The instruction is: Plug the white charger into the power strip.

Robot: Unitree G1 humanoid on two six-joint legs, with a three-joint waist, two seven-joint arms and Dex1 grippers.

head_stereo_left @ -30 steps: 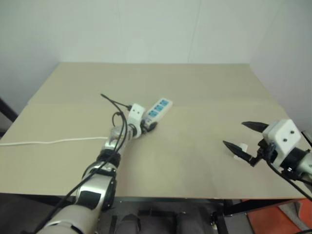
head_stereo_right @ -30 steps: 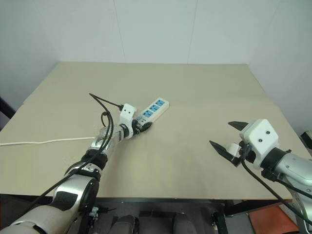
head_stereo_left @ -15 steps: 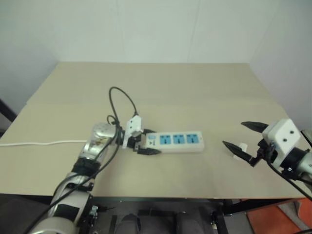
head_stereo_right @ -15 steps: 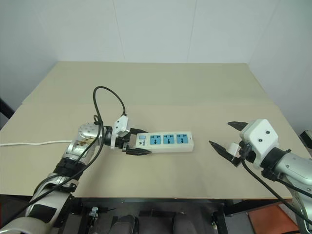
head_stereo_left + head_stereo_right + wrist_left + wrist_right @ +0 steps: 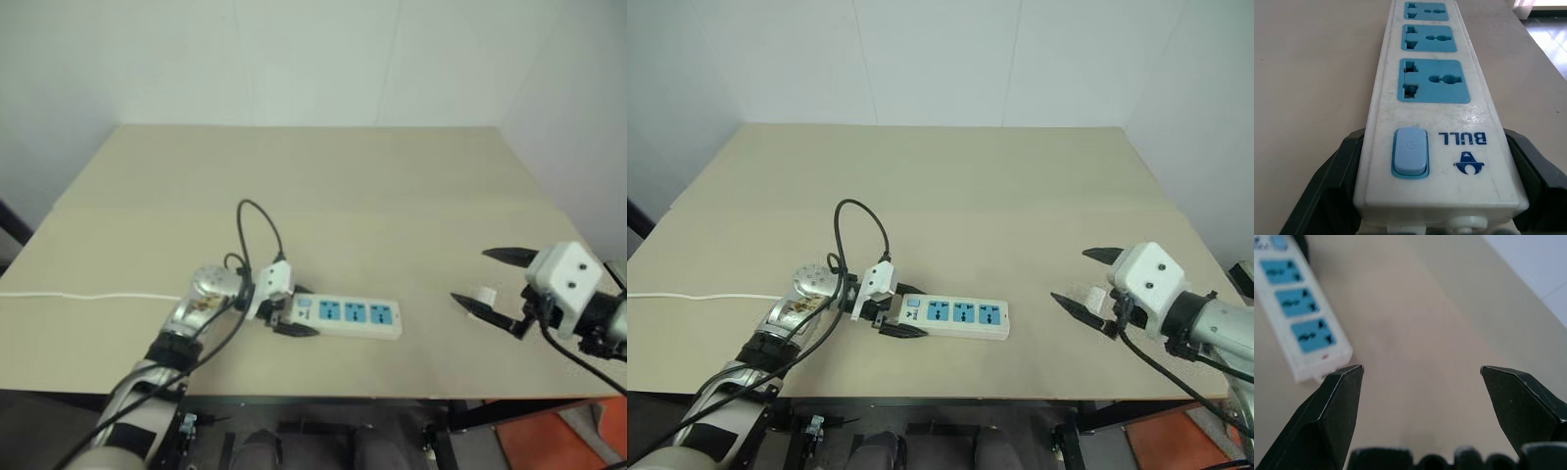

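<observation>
The beige table [image 5: 999,186] carries the power strip [image 5: 955,318], which lies flat near the front edge, about midway across, its three blue socket panels facing up and its switch end turned toward the robot's left. The left gripper [image 5: 893,318] is clamped on that switch end, one black finger on each long side of the strip, while a thin white cord [image 5: 696,296] runs off across the table toward the left edge. The right gripper [image 5: 1085,284] hovers well apart to the right with its fingers spread wide and holding nothing, and the white charger [image 5: 1097,296] sits on the table just between and below those fingers.
</observation>
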